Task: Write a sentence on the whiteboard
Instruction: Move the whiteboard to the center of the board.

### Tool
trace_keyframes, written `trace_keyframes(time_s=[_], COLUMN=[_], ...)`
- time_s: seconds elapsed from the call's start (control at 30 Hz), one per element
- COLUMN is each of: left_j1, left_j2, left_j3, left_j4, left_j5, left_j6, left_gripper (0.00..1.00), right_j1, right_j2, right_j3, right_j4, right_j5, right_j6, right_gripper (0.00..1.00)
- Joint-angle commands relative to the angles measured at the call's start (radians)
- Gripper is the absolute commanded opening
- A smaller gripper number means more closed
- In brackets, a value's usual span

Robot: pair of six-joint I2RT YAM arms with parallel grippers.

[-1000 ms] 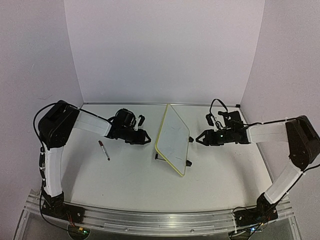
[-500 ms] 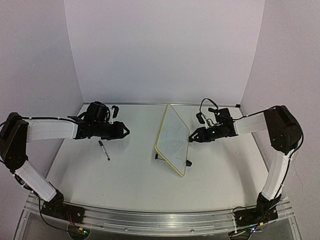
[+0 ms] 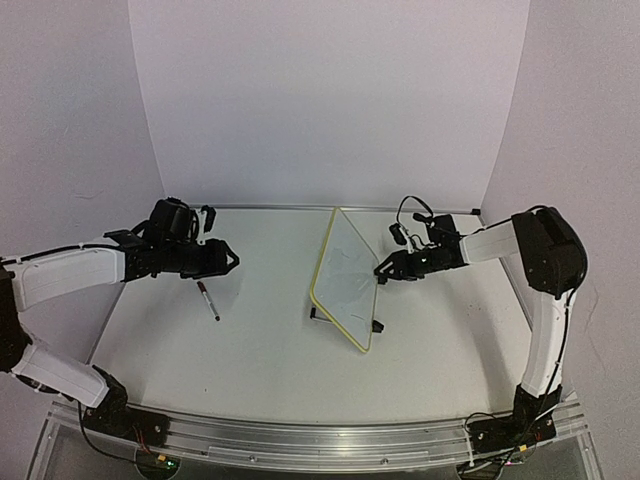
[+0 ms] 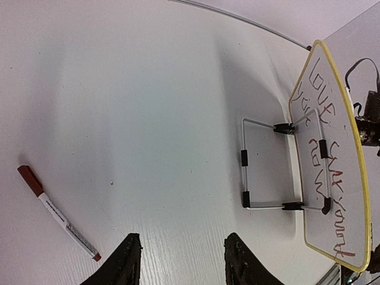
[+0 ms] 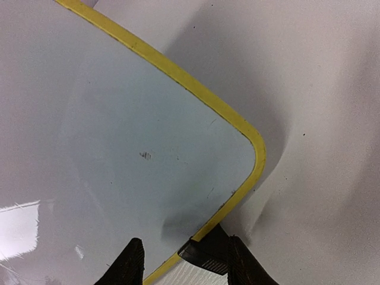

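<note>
The left gripper (image 3: 232, 263) hangs over the left part of the table (image 3: 270, 350), its fingers apart and nothing between them. Just below its tip a slim red-capped marker (image 3: 208, 300) lies flat. In the middle the whiteboard (image 3: 345, 275) leans tilted on its wire stand (image 4: 270, 163). Dark handwritten words (image 4: 323, 172) cover the side facing left, but I cannot read them surely. The right gripper (image 3: 380, 271) is at the board's right edge, jaws spread and holding nothing, with a black clip (image 5: 205, 252) between its fingers (image 5: 132, 261).
</note>
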State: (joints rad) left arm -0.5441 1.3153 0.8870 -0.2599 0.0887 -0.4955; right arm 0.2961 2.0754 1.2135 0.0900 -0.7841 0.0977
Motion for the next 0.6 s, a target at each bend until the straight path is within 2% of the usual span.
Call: trace_keyframes(time_s=[0.0, 0.57], left_j1=[0.006, 0.012], left_j2=[-0.048, -0.069], left_j3=[-0.022, -0.044], left_j4=[-0.043, -0.046], left_j5=[-0.043, -0.07], left_j6=[0.009, 0.029], left_gripper=[0.47, 0.46], right_j1=[-0.006, 0.035], right_j2=[0.02, -0.094], right_j3=[0.031, -0.128], right_j4=[0.016, 0.015], right_j5=[-0.059, -0.092], right_j6=[0.004, 0.018], right_gripper=[0.44, 0.44])
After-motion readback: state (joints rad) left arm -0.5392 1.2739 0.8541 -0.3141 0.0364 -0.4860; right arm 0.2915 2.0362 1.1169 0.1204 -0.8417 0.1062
